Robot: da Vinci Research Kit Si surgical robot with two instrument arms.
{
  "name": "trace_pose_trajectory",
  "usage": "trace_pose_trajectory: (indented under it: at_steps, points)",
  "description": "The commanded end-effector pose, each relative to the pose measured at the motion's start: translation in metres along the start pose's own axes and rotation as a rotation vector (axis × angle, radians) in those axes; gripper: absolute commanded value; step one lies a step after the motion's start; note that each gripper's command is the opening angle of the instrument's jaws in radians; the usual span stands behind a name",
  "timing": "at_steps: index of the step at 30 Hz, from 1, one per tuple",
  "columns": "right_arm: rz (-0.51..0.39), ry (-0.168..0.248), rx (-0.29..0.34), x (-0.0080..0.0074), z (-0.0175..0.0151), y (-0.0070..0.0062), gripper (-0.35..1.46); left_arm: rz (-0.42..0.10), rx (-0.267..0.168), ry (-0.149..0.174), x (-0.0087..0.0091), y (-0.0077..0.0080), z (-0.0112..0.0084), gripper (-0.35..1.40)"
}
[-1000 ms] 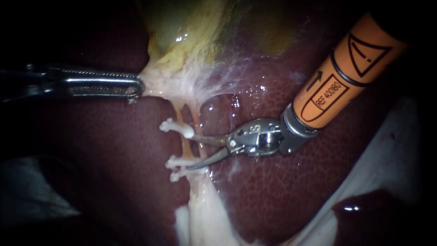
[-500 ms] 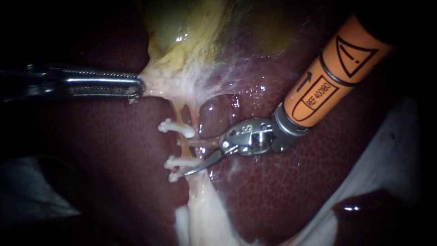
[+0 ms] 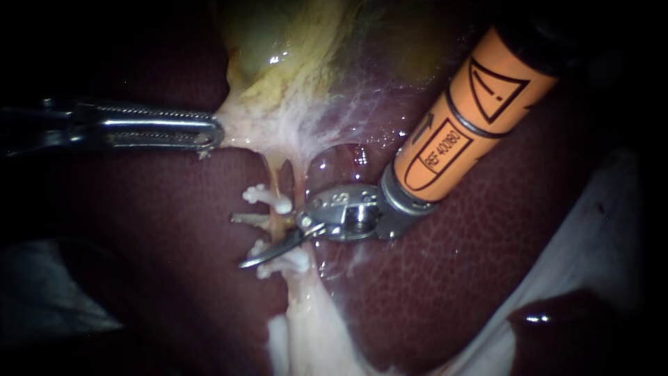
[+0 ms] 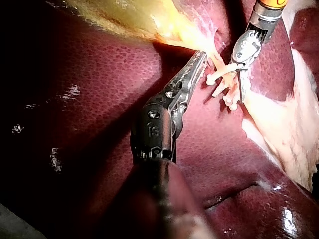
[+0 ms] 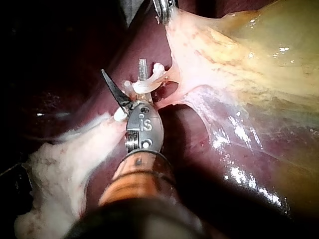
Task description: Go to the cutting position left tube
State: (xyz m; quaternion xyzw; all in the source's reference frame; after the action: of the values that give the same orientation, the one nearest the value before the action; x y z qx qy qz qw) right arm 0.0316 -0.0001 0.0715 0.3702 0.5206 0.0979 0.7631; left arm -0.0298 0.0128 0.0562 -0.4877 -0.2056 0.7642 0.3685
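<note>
My left instrument has its jaws shut on pale tissue at the foot of the gallbladder and holds it out to the left. The left tube runs thin and yellowish down from there. It carries a white clip higher up and two more clips lower down. My right instrument, with an orange shaft and curved blades, stands open across the tube between those clips, one blade on each side. In the right wrist view the blades spread around the clipped tube.
Dark red liver lies under and around everything. A second thin tube runs just right of the clipped one. Pale fatty tissue hangs below the clips. White cloth shows at the right edge.
My right instrument has moved left: its open blades, earlier right of the tube, now reach across it between the clips. My left instrument has held still.
</note>
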Motion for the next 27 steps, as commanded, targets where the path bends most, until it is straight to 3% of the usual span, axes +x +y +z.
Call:
trace_pose_trajectory:
  at_steps: [1,17,27]
  points:
    - [0.011,0.002,-0.002,0.0002,0.0003,-0.0001,1.32,0.0,0.0,0.0,0.0,0.0,0.0,-0.35]
    - [0.109,0.064,0.02,0.0039,0.0008,-0.0026,1.4,0.0,-0.003,-0.001,0.0,0.0,0.0,-0.35]
    - [0.127,0.064,0.02,0.0037,0.0008,-0.0025,1.4,0.0,-0.003,-0.001,0.0,0.0,0.0001,-0.35]
